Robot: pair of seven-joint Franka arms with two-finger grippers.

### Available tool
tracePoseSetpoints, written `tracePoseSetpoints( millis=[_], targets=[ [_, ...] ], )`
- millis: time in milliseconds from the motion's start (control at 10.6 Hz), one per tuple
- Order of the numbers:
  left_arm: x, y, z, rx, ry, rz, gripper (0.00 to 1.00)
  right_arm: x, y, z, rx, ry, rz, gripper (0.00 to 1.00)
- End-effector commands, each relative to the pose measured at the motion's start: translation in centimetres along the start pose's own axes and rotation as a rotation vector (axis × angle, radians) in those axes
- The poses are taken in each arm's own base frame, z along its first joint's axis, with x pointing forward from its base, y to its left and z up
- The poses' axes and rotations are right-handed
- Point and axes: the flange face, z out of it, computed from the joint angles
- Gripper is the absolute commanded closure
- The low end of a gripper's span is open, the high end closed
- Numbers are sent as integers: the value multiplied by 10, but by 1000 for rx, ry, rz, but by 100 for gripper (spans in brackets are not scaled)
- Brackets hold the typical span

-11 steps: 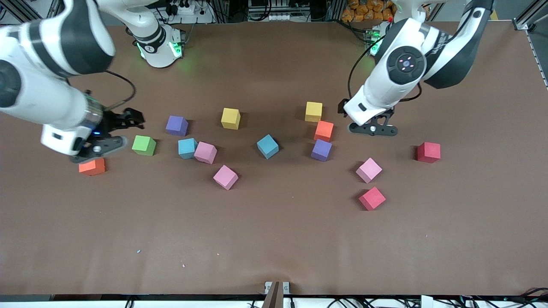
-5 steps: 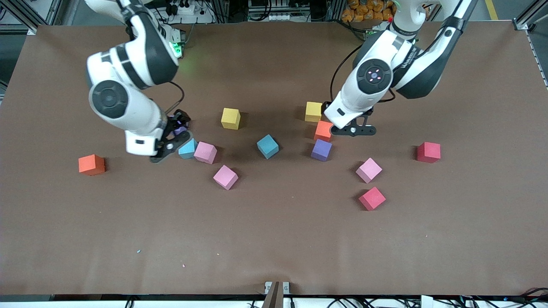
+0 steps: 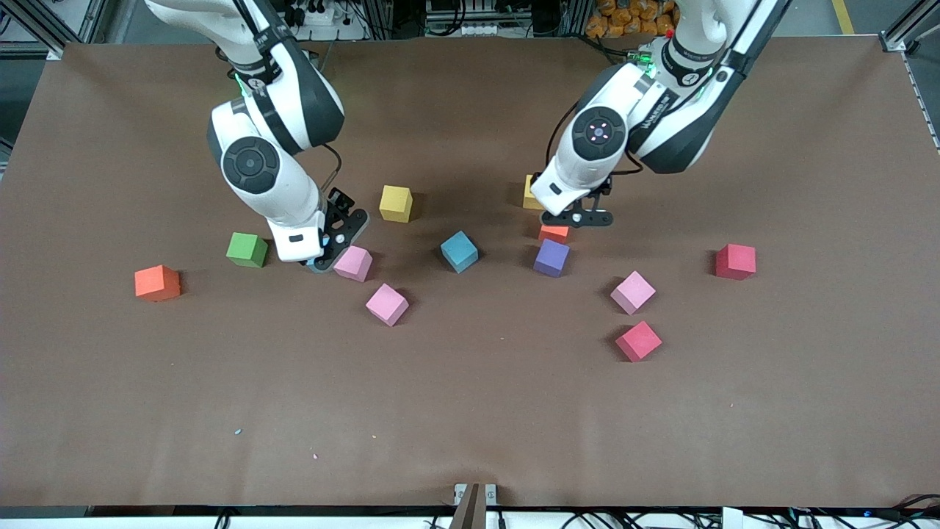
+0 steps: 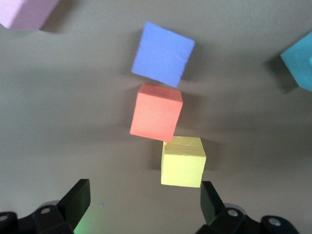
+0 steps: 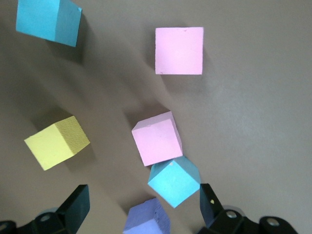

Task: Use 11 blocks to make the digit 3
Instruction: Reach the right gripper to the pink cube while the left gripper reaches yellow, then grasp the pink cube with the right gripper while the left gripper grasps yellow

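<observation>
- The blocks lie spread out on the brown table (image 3: 470,411); no digit 3 is built yet.
- The left gripper (image 4: 144,202) hangs over the yellow block (image 4: 182,161), with its fingers (image 4: 75,202) wide apart and holding nothing.
- The orange block (image 4: 156,111) touches that yellow block, and the purple block (image 4: 163,53) sits just beside the orange one.
- The right gripper (image 5: 144,204) is over a blue block (image 5: 173,181), fingers apart and empty.
- A pink block (image 5: 157,138) touches that blue block.
- A green cube (image 3: 247,249) sits near the blue block, toward the right arm's end of the table.
</observation>
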Motion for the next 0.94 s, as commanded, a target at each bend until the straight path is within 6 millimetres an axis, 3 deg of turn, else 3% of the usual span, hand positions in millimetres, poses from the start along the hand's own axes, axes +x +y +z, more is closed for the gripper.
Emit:
tracePoseSetpoints(
  millis=[0, 378, 472, 661, 850],
  targets=[
    [-15, 3, 28, 13, 33, -22, 0, -2, -7, 19, -28, 46, -117, 0],
    [-29, 18, 76, -39, 59, -50, 0, 3, -9, 60, -58, 68, -201, 0],
    [-35, 31, 84, -51, 61, -47, 0, 0, -10, 77, -73, 83, -205, 0],
    [-37, 38, 98, -47, 60, -23, 0, 0, -9, 102, -58, 59, -204, 0],
    [-42, 46, 113, -14, 73, 44, 0, -1, -8, 118, -45, 42, -202, 0]
  ],
)
